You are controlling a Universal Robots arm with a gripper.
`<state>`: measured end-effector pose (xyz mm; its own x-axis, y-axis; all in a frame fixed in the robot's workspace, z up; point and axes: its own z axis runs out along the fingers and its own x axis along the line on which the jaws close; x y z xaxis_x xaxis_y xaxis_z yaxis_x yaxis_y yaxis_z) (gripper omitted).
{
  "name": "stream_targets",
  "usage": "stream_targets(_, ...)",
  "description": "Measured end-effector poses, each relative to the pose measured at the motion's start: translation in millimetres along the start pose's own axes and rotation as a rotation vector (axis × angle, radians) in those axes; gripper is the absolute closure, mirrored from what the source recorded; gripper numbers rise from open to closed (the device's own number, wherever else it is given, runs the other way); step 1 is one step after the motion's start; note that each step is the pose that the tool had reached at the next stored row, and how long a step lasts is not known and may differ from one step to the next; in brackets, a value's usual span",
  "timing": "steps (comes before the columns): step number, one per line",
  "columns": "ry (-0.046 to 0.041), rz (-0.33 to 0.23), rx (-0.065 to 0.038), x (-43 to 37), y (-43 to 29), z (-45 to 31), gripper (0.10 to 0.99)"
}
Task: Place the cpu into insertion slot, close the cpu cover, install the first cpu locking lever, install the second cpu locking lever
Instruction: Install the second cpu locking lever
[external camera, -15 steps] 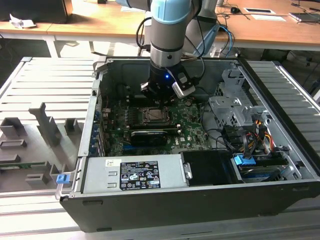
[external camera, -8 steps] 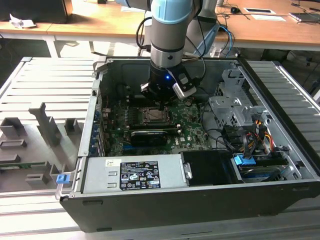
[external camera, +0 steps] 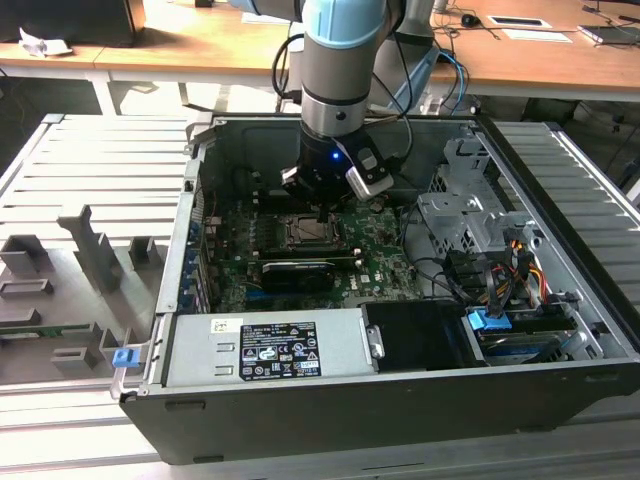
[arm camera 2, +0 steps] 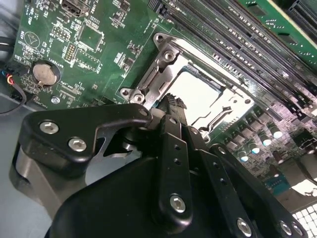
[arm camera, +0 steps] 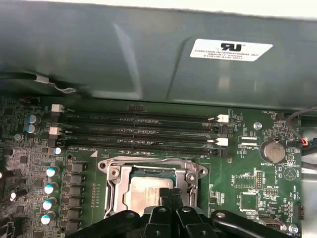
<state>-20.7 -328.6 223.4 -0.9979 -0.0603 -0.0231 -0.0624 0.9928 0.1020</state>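
Observation:
My gripper (external camera: 320,210) reaches down into the open computer case, right over the insertion slot (external camera: 310,233) on the green motherboard (external camera: 380,250). In both wrist views its black fingertips (arm camera: 171,194) are pressed together, shut with nothing visible between them, at one edge of the slot's metal rim (arm camera: 153,163). The cpu (arm camera: 143,191) (arm camera 2: 198,91) lies flat in the slot, silvery top up. The cpu cover (arm camera: 118,191) (arm camera 2: 223,113) appears to lie down around the chip. I cannot tell how the locking levers stand.
Long black memory slots (arm camera: 143,131) run beside the socket, with a coin battery (arm camera: 272,150) nearby. A black card (external camera: 298,272), the power supply (external camera: 270,350), a drive cage (external camera: 470,220) and cable bundles (external camera: 500,275) crowd the case. A grey fixture tray (external camera: 80,260) lies outside, on the exterior view's left.

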Motion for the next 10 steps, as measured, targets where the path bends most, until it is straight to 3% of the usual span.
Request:
stream_targets(4,0.0,0.0,0.0,-0.3,1.4,-13.6,0.98)
stream_targets(10,0.0,0.0,0.0,-0.3,0.1,-15.5,0.98)
